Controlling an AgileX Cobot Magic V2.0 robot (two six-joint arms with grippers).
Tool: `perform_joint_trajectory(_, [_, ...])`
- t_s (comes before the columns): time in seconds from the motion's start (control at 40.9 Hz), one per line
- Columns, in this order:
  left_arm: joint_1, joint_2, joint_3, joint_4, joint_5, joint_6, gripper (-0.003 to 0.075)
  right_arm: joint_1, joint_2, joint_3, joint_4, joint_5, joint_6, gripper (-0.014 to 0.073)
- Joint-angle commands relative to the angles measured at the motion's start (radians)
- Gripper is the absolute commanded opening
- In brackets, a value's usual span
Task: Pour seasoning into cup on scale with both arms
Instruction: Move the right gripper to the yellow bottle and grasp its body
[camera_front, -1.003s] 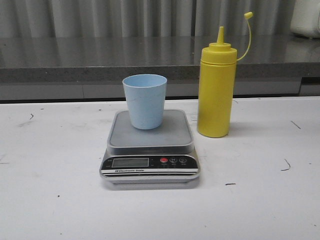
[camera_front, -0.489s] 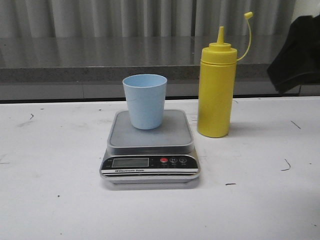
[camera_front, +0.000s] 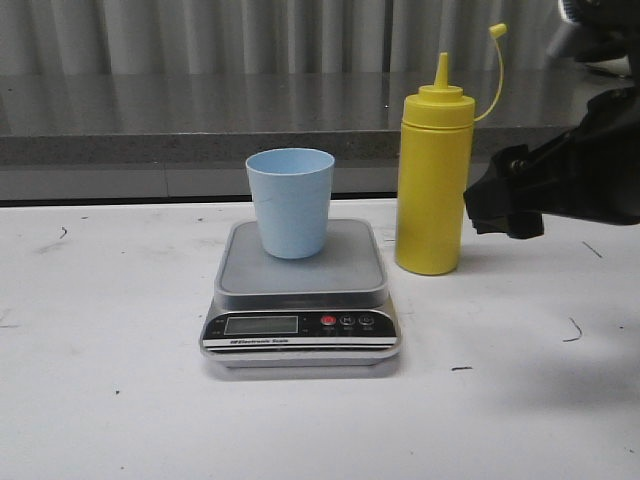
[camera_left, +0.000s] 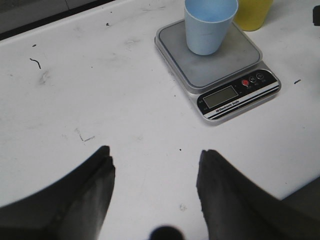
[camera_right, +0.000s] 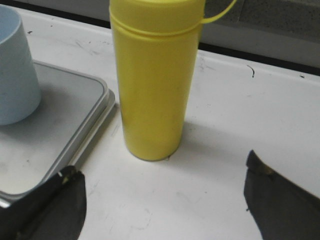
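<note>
Right arm (camera_front: 575, 175) has swung in from the edge since a moment ago; it was just a dark blur by the far wall, now it's sitting low just to the right of the bottle (camera_front: 433, 180), close but not touching. Nothing else has budged.

Right gripper (camera_right: 162, 200) is spread wide in its wrist view, fingers (camera_right: 55, 202) apart with the bottle framed between them further out, and holding nothing. The bottle stands upright on the table (camera_front: 100, 400), nozzle up, with the little cap (camera_front: 497, 31) hanging off its curved tether up top.

Cup (camera_front: 290, 202) is upright on the scale (camera_front: 300, 295), toward the back of the grey platform. From the left wrist view it looks empty inside. The scale's display (camera_front: 261, 325) and red button (camera_front: 328, 321) face the camera; can't read any number on it. The bottle sits just off the scale's back right corner, not touching it.

Left gripper (camera_left: 155, 185) is open too, fingers parted over bare table, well short of the scale. It doesn't show in the front view.
</note>
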Motion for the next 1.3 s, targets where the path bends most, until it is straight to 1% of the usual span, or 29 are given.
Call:
perform_joint_trajectory(0.0, [-0.003,-0.003,-0.027,-0.003,-0.077,-0.004,0.0364,0.003,0.036,-0.019,-0.004,-0.213,0.011,0.0654])
perform_joint_trajectory(0.073, [-0.003,-0.003,-0.027,-0.003,-0.077,-0.004,0.0364,0.003,0.08,-0.019,-0.019,-0.293,0.022,0.0654])
perform_joint_trajectory(0.196, [-0.003,-0.003,-0.027,-0.003,-0.077,-0.004,0.0364,0.003,0.125,-0.023,-0.032,-0.361,0.042,0.0654])
perform_joint_trajectory(0.44, [-0.003,-0.003,-0.027,-0.003,-0.077,-0.004,0.0364,0.003,0.204,-0.104,-0.07,-0.37,0.158,0.0654])
perform_joint_trajectory(0.562, [-0.003,-0.003,-0.027,-0.003,-0.077,-0.004,0.0364,0.003,0.253,-0.139,-0.07,-0.384,0.16,0.0654])
perform_joint_trajectory(0.807, [-0.003,-0.003,-0.027,-0.003,-0.077,-0.004,0.0364,0.001,0.348,-0.2,-0.071,-0.477,0.16,0.0654])
perform_joint_trajectory(1.272, [-0.003,-0.003,-0.027,-0.003,-0.077,-0.004,0.0364,-0.012,0.494,-0.362,-0.071,-0.477,0.161,0.0654])
